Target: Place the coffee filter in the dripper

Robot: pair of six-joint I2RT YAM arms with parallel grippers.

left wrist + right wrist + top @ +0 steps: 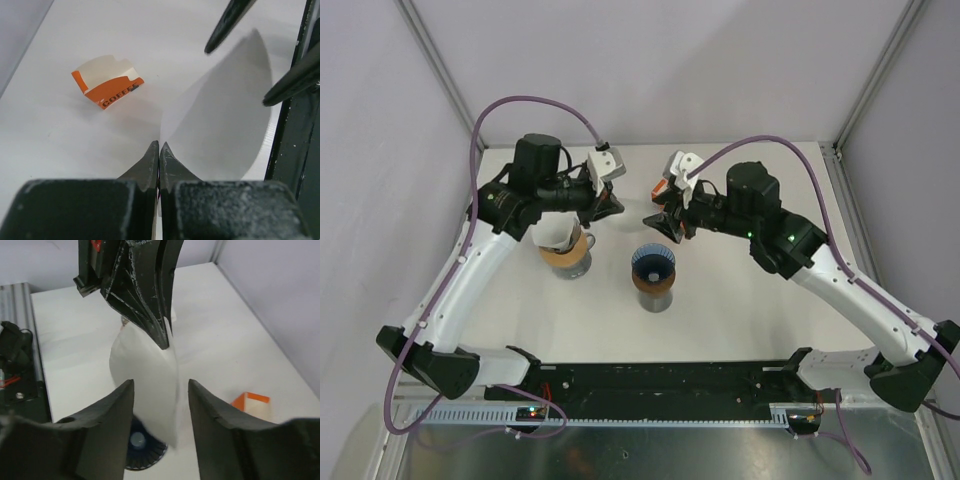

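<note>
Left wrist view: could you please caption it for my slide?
Left tool pinches the white coffee filter; orange coffee box lies beyond.

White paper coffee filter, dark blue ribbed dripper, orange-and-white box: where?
White paper coffee filter (220, 115), left wrist view, sheet's middle.
Dark blue ribbed dripper (642, 268), top external view, inner wall.
Orange-and-white box (116, 92), left wrist view, orange side.

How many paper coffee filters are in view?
1 for sure: the coffee filter, pinched in the shut left pincer, in front of the open right pincer. The white thing under the left arm may be more filters.
</note>
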